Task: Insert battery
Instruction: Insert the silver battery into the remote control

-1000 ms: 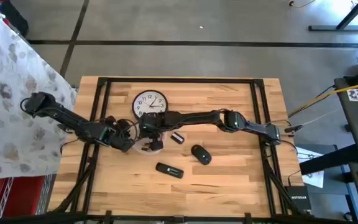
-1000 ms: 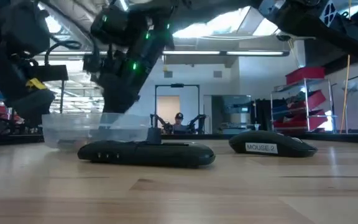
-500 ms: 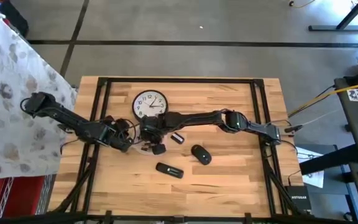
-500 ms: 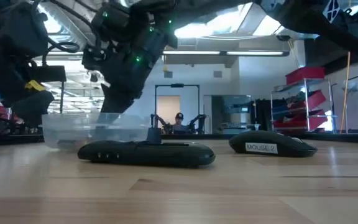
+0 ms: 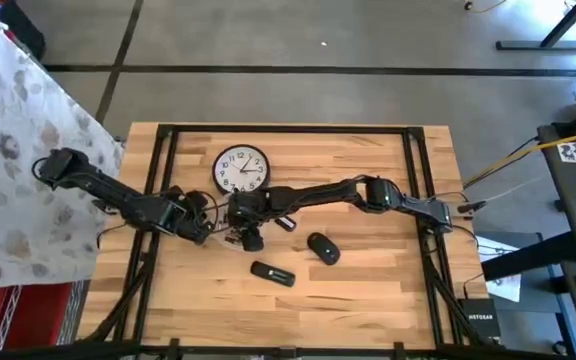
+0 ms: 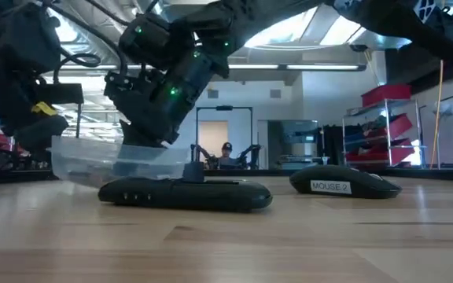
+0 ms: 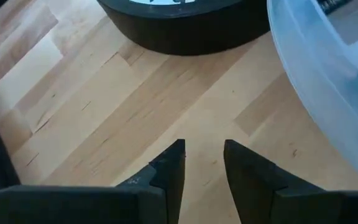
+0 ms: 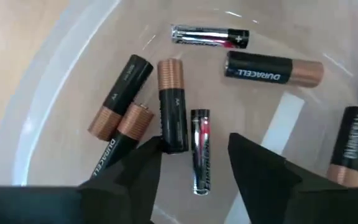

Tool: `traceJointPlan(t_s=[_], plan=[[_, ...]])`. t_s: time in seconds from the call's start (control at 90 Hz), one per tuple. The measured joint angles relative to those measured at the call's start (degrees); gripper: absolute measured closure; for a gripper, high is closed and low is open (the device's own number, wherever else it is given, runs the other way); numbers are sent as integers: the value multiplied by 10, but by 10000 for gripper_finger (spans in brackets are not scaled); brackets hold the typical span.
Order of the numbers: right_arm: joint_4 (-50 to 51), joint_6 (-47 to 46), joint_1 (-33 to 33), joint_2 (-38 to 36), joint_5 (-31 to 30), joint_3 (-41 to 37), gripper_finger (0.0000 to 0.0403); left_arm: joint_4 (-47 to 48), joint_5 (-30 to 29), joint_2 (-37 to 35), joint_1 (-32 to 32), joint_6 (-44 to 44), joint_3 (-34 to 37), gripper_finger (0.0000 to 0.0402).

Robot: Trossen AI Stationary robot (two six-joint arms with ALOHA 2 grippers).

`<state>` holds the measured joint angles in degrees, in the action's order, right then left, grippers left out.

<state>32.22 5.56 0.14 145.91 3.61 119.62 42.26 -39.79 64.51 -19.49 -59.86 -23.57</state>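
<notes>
The right gripper [image 8: 194,158], fingers spread, hovered over loose batteries in the clear plastic bowl [image 8: 55,81], the silver-and-red battery [image 8: 200,151] lying between its fingertips; crowding neighbours risked a double or skewed pick.

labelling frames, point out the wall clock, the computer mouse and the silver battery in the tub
round white wall clock [image 5: 241,168], high view, dial centre
black computer mouse [image 5: 323,247], high view, top shell
slim silver battery [image 8: 201,151], right wrist view, mid-body

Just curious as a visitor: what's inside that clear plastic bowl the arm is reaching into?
Loose batteries lie in the clear plastic bowl: black-and-copper batteries and slimmer silver-black batteries. The right tool hovers open above them, hiding part of the bowl's bottom.
</notes>
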Motion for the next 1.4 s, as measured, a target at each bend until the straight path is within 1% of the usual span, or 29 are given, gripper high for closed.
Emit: traceJointPlan(t_s=[0.122, 0.244, 0.3, 0.422, 0.533, 0.644, 0.767, 0.933, 1.189, 1.4], plan=[[-2, -21, -4, -1, -2, -16, 305, -19, 0, 0, 0, 6, 0, 306], [-2, -40, -5, -4, -6, -30, 374, -37, 0, 0, 0, 20, 0, 306], [-4, -38, -5, -4, -7, -32, 389, -45, 0, 0, 0, 26, 0, 306], [-12, -40, -5, -4, -24, -31, 390, -43, 0, 0, 0, 27, 0, 306], [8, -35, -5, -3, -34, -11, 397, -42, 0, 0, 0, 26, 0, 306], [45, -34, -5, 0, -44, 33, 399, -39, 0, 0, 0, 21, 0, 306], [99, -19, -5, 5, -77, 83, 401, -38, 0, 0, 0, 17, 0, 306], [133, -5, -6, 5, -94, 136, 402, -38, 0, 0, 0, 17, 0, 306], [144, -5, -6, 4, -90, 144, 402, -36, 0, 0, 0, 19, 0, 306], [197, -7, 3, -26, -102, 144, 398, -20, -2, 0, 0, 17, 0, 306]])
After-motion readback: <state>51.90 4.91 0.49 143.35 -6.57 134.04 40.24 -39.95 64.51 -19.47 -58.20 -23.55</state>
